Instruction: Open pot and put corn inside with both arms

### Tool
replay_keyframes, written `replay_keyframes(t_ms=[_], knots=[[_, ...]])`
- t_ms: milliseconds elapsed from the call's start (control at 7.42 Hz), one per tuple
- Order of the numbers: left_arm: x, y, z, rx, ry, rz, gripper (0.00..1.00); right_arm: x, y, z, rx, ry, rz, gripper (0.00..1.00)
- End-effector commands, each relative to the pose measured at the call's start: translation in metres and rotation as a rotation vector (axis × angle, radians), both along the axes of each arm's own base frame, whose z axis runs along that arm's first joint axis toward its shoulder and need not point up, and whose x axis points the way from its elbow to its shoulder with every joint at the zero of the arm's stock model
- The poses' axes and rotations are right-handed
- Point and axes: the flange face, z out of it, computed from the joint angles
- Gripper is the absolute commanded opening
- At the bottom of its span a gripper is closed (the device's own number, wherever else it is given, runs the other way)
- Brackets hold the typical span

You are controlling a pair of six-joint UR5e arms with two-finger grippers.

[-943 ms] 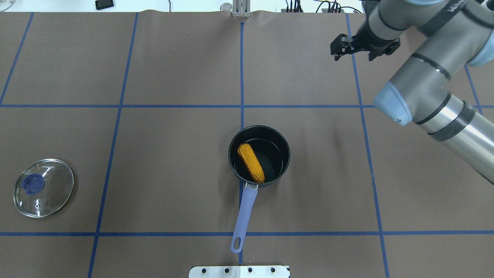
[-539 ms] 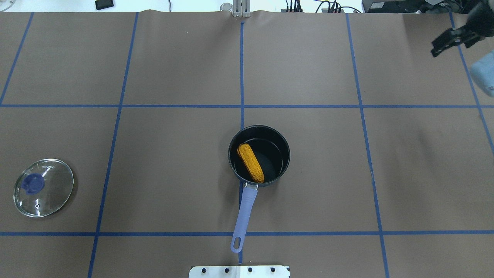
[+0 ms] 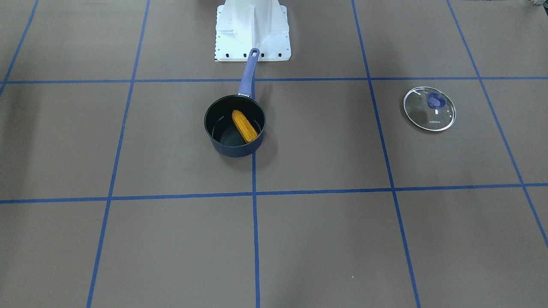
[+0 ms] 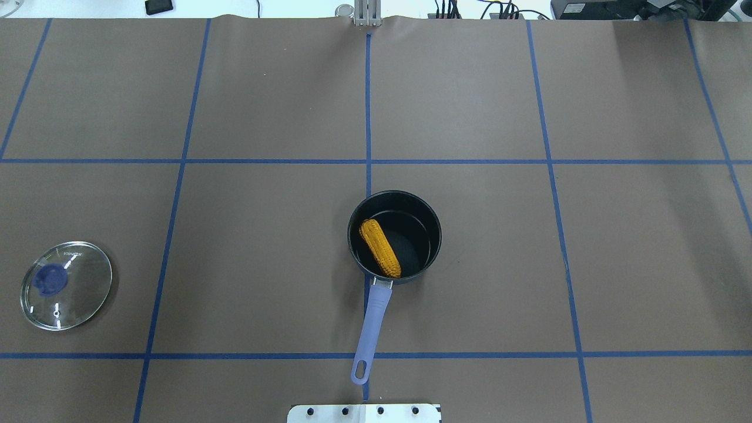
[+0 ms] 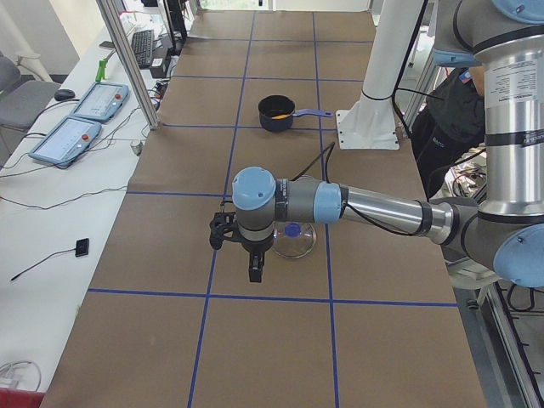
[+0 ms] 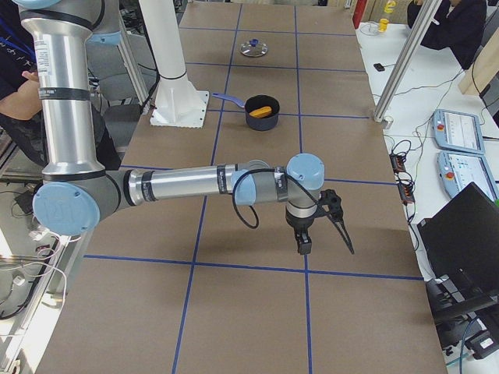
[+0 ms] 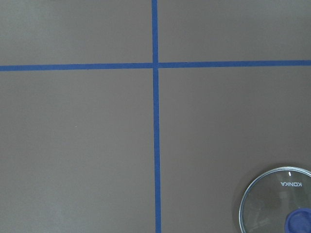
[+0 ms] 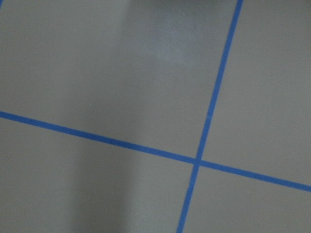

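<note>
The dark blue pot (image 4: 437, 236) stands open at the table's middle, its lilac handle (image 4: 373, 323) pointing toward the robot base. The orange-yellow corn (image 4: 380, 248) lies inside it, also in the front view (image 3: 245, 126). The glass lid (image 4: 76, 294) with a blue knob lies flat at the far left, partly seen in the left wrist view (image 7: 274, 199). My left gripper (image 5: 240, 255) hangs beside the lid. My right gripper (image 6: 323, 243) hangs over bare table far from the pot. I cannot tell whether either gripper is open or shut.
The white base mount (image 3: 252, 30) stands right behind the pot handle. Brown table cover with blue tape grid lines (image 4: 368, 117). Operator tables with screens and cables lie past the table's far edge (image 6: 456, 132).
My right arm has swung out of the overhead view to the right. The pot, corn and lid have not moved.
</note>
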Motion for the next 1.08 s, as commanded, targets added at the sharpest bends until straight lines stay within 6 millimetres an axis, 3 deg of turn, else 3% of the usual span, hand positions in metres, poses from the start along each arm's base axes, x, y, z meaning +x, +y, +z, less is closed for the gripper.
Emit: replay_keyframes(t_ms=[0,539,943], knots=[[0.000,0.018,0.020,0.085,-0.002,0.113,0.98,0.021,0.020,0.015,-0.017,0.018,0.033,1.00],[0.000,0.013,0.008,0.121,-0.001,0.121,0.98,0.020,0.017,0.016,-0.025,0.016,0.042,1.00],[0.000,0.016,0.013,0.107,-0.006,0.120,0.98,0.019,0.017,0.016,-0.033,0.014,0.049,1.00]])
